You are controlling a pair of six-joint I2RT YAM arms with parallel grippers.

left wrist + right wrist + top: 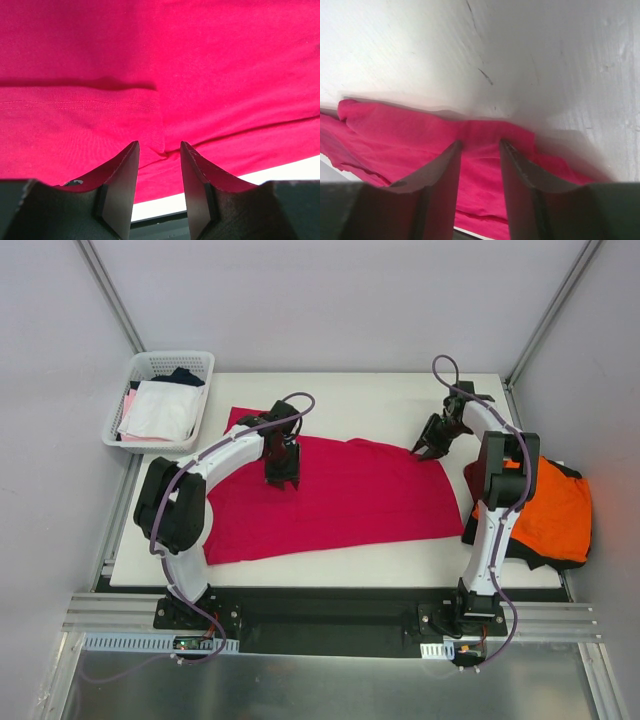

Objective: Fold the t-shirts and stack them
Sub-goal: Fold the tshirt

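Observation:
The crimson-magenta t-shirt [340, 495] lies spread across the middle of the white table [380, 565]. My left gripper [281, 480] is open right over the shirt's upper left part; the left wrist view shows red cloth [160, 65] with a sleeve seam and a small pucker between the jaws [160, 150]. My right gripper [430, 451] is open at the shirt's far right corner; the right wrist view shows the cloth edge [480, 132] between the jaws. The orange t-shirt [550, 515] lies on the black one [530, 558] at the table's right edge.
A white mesh basket [162, 400] with white, pink and dark garments stands at the back left corner. Grey walls enclose the table at the back and sides. Bare table surface [360, 400] shows behind the shirt.

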